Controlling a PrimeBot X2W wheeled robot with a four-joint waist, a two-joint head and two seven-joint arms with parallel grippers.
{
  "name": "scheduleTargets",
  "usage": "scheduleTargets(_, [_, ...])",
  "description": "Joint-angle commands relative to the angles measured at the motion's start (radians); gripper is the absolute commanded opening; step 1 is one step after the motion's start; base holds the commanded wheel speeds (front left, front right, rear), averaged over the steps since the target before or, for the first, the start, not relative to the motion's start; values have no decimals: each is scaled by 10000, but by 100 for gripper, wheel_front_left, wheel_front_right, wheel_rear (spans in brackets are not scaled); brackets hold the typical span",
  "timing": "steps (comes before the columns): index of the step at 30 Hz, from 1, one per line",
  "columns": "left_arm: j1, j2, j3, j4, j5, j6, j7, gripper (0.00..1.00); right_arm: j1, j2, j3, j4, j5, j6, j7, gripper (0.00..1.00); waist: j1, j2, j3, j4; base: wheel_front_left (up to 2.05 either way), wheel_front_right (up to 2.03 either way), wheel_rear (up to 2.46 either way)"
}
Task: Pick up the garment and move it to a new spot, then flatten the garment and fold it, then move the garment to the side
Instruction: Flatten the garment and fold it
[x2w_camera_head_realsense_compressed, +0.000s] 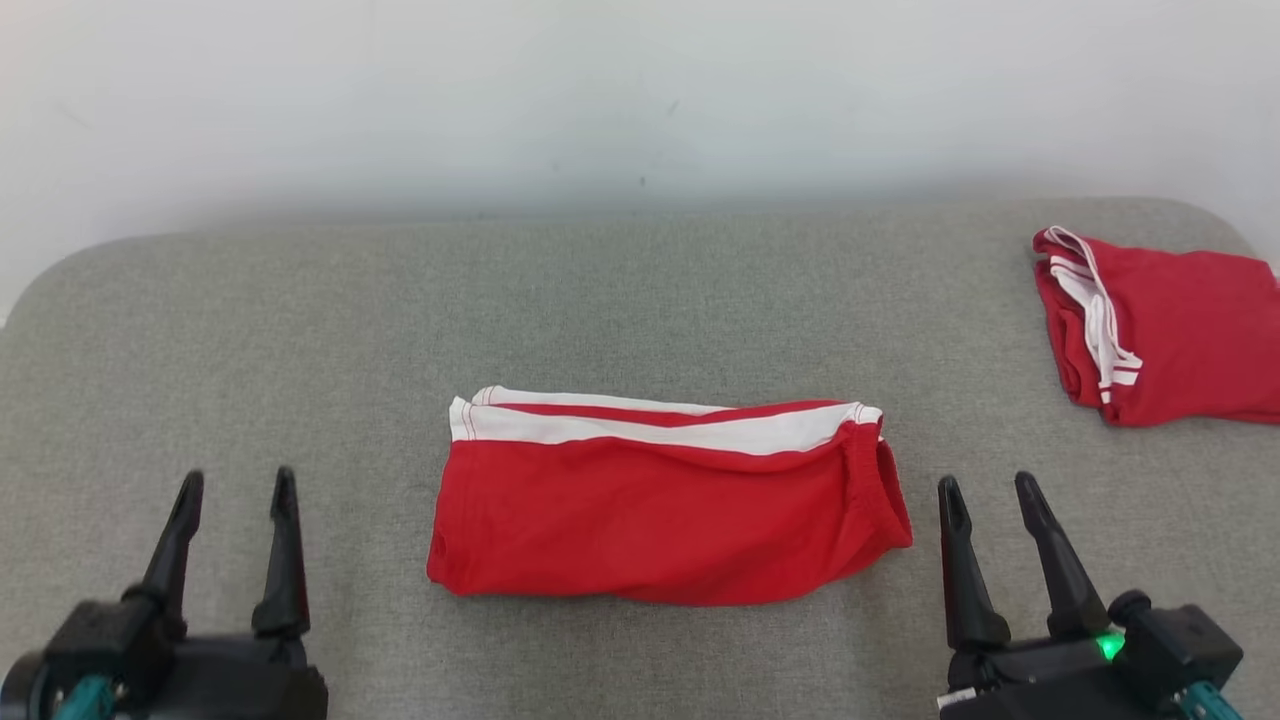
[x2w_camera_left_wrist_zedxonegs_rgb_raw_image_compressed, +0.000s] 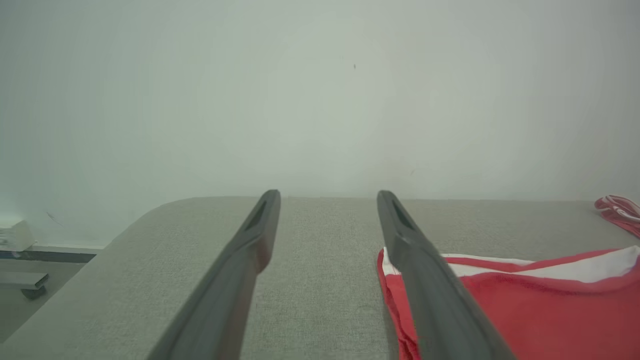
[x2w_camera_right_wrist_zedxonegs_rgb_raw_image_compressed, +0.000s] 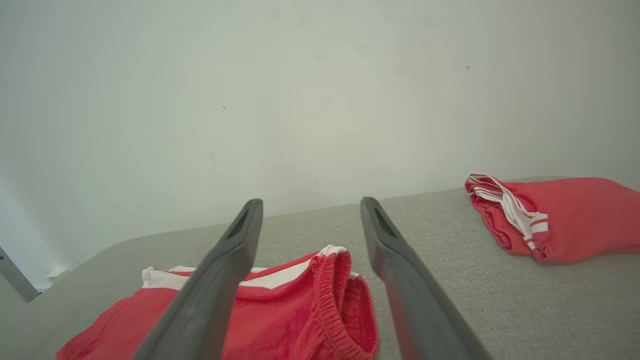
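- Tabletop (x2w_camera_head_realsense_compressed: 300, 330), one: grey, covered in woven fabric, with rounded corners, set against a pale wall.
- Folded red garment (x2w_camera_head_realsense_compressed: 660, 520), one: soft cloth with white bands along its far edge and a gathered elastic hem at its right end.
  - Position: it lies as a flat oblong at the middle of the tabletop, between the two grippers, and neither touches it.
  - Handling: judged light, limp and not fragile. The layers would likely slip or fall open if it were lifted by a single point.
  - Suggested hold: pinch through all layers at the two short ends, one gripper to each, so the fold survives the move to the side.
- Second red garment (x2w_camera_head_realsense_compressed: 1190, 330), one: same red cloth and white trim, folded, at the far right of the tabletop and well apart from the first. That makes two garments in all.
- Left gripper (x2w_camera_head_realsense_compressed: 238, 480), one: two long dark fingers, spread apart and holding nothing, near the garment's left end.
- Right gripper (x2w_camera_head_realsense_compressed: 988, 484), one: two like fingers, also apart and empty, just beside the garment's right end. There are four fingers in total.
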Motion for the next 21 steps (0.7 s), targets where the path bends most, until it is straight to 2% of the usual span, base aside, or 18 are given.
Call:
scheduleTargets(1, [368, -242, 263, -117, 227, -64, 0, 100, 220, 3, -32, 44, 108, -29, -60, 100, 0, 0, -141, -5, 0, 0, 0])
scheduleTargets(12, [1641, -852, 842, -10, 1411, -724, -1, 100, 920, 3, -148, 317, -83, -29, -97, 100, 0, 0, -425, 177, 0, 0, 0])
scheduleTargets(21, [1930, -1204, 1207, 318, 1586, -922, -1, 100, 1107, 4, -242, 629, -256, -29, -120, 100, 0, 0, -516, 321, 0, 0, 0])
